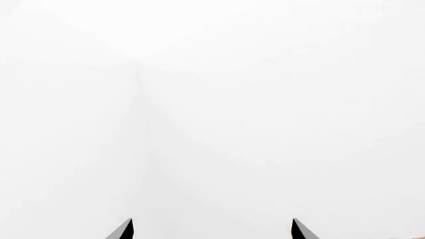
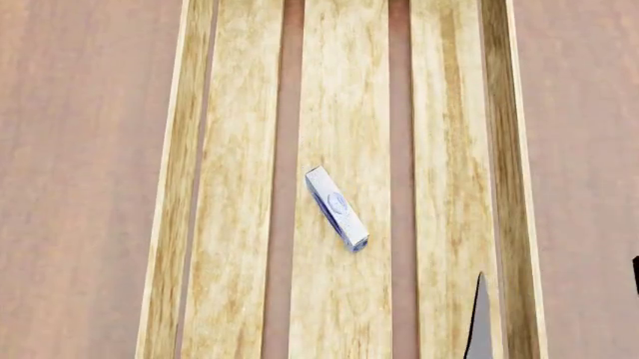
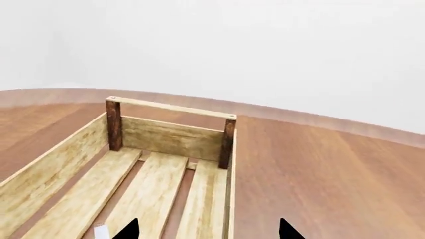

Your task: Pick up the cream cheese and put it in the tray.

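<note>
Cream cheese (image 2: 337, 207): small flat white-to-light-blue box with a dark blue oval logo, lying on the middle floor slat of the tray, turned at a slant to the slats; free of both grippers; a white corner (image 3: 101, 232) at the edge of the right wrist view, on a floor slat.
Tray (image 2: 242, 224): long light-wood slatted crate; three floor slats with the table showing through the gaps, side walls along both long edges; in the right wrist view, dark corner posts and a handle bar (image 3: 171, 107) at the far end.
Table (image 2: 80, 187): reddish-brown wood, bare on both sides of the tray.
Right gripper (image 3: 207, 230): two dark fingertips set wide apart, holding nothing, poised over the tray's right wall; a dark sliver (image 2: 478, 318) in the head view.
Left gripper (image 1: 212, 230): two dark fingertips spread wide, empty, facing a blank white background.
</note>
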`<state>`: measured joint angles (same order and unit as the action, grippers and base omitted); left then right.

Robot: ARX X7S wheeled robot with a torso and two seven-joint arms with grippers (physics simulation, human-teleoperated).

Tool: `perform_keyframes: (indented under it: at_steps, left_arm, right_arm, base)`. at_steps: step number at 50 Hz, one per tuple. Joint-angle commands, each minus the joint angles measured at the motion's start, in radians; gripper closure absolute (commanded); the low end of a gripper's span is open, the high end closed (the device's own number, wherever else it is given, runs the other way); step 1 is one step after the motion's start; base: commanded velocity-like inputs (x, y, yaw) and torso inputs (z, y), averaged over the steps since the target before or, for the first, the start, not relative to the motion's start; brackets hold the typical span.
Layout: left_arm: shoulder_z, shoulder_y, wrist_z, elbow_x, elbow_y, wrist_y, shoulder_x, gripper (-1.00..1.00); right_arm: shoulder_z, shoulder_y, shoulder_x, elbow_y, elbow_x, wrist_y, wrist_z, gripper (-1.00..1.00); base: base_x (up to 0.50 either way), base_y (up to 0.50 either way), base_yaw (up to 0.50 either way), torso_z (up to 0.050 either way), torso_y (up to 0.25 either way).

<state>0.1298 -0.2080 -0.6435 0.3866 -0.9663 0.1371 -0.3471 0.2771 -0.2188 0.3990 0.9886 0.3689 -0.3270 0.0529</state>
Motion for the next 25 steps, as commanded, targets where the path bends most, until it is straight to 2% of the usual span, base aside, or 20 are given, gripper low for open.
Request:
perform_keyframes:
  at_steps: [1,6,12,18,25]
  left_arm:
    - [-0.205,0.097,0.447,-0.035,-0.081,0.027,0.346,-1.0]
    - [-0.211,0.051,0.434,-0.021,-0.081,0.109,0.347,-1.0]
    - [-0.237,0.012,0.429,-0.023,-0.081,0.187,0.347,-1.0]
    - [-0.277,-0.089,0.4,-0.032,-0.081,0.323,0.347,-1.0]
    - [-0.336,-0.205,0.362,-0.059,-0.081,0.481,0.347,-1.0]
  right_arm:
    - [-0.026,0.015,0.024,0.055,-0.033,-0.021,0.048,-1.0]
    - [-0.072,-0.075,0.195,0.058,0.018,0.103,0.233,-1.0]
    - [-0.203,-0.237,0.57,0.058,-0.014,0.363,0.642,-1.0]
    - [-0.34,-0.282,0.912,0.058,-0.055,0.5,0.996,-1.0]
    - [-0.451,-0.324,1.15,0.058,-0.15,0.609,1.269,-1.0]
  base:
    - [0.0,0.0,0.0,0.0,0.0]
    - [0.0,0.0,0.0,0.0,0.0]
    - [0.0,0.0,0.0,0.0,0.0]
    - [0.0,0.0,0.0,0.0,0.0]
    - [0.0,0.0,0.0,0.0,0.0]
